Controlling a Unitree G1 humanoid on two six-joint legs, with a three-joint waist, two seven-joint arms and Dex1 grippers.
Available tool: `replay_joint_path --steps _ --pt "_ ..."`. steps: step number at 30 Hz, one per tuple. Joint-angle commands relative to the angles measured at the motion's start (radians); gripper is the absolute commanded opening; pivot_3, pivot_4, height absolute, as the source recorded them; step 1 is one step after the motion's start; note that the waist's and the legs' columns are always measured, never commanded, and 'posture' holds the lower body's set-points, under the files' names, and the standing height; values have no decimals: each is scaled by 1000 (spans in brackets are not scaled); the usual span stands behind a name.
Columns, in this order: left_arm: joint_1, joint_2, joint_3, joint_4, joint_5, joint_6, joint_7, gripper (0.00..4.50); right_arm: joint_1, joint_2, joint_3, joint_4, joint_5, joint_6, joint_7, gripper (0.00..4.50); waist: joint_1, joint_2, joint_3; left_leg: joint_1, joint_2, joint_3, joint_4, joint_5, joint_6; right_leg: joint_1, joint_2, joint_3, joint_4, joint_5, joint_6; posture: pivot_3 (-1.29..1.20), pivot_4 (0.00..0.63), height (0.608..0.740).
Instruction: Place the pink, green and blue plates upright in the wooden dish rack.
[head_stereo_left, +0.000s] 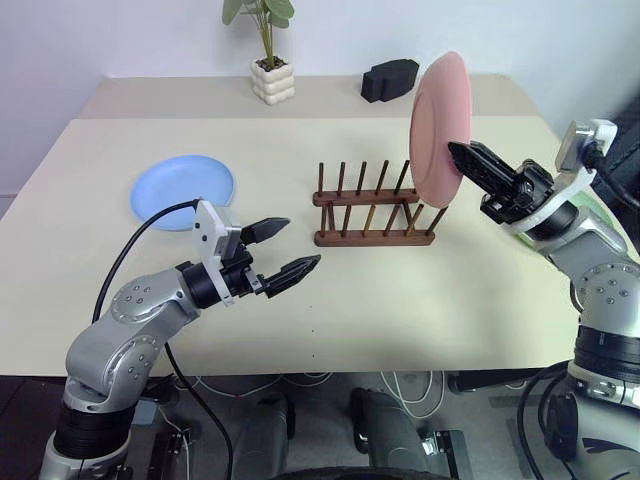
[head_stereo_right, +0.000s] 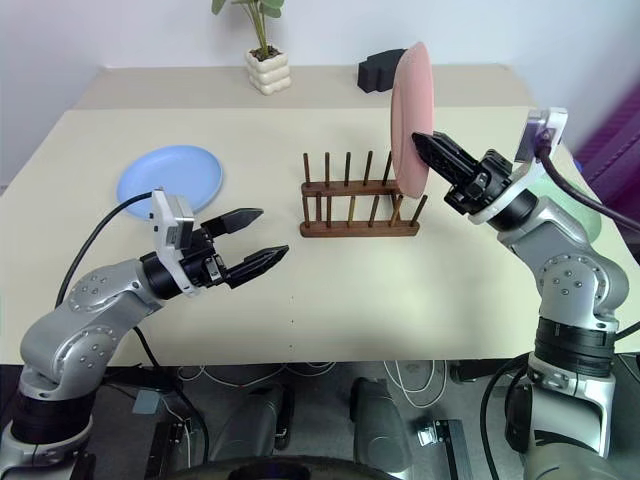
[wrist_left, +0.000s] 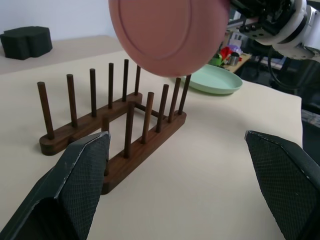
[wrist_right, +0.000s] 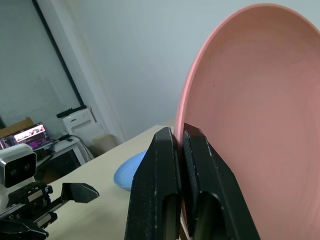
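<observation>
The right pincer (head_stereo_left: 462, 157) is clenched on the rim of the pink plate (head_stereo_left: 438, 125), holding it on edge in the air above the right end of the wooden dish rack (head_stereo_left: 370, 213); the plate's lower edge hangs just over the last pegs, and whether it touches them cannot be told. The rack, two dark rails each carrying a row of upright pegs, stands near the middle of the beige counter (head_stereo_left: 400, 300) with every slot bare. Well to the left of the rack the blue plate (head_stereo_left: 183, 190) lies flat on the counter. The green plate (wrist_left: 214, 80) lies flat on the counter beyond the rack's right end, seen from the left wrist behind the pink plate. The left pincer (head_stereo_left: 282, 250) hovers released, its two black fingers (wrist_left: 85, 170) spread wide, low over the counter in front of the rack's left end, pointing toward it and grasping nothing. Behind the rack, toward the far edge of the counter, stand a small plant in a white pot (head_stereo_left: 272, 78) and a black block (head_stereo_left: 389, 79).
</observation>
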Motion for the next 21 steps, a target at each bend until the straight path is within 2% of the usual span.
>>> replay_joint_path --steps 1,19,21 --pt "-4 0 28 -25 -5 -26 9 4424 -6 -4 -33 5 32 18 -3 0 0 0 0 0 0 0 0 0 0 0 0 0 0 0 0 0 150 736" --pt "-15 -5 19 -2 -2 -51 2 4424 -1 14 -77 117 55 44 -22 0 0 0 0 0 0 0 0 0 0 0 0 0 0 0 0 0 150 736" --pt "-15 -6 19 -1 -2 -53 2 4500 -4 14 -81 131 52 41 -26 651 0 0 0 0 0 0 0 0 0 0 0 0 0 0 0 0 150 736"
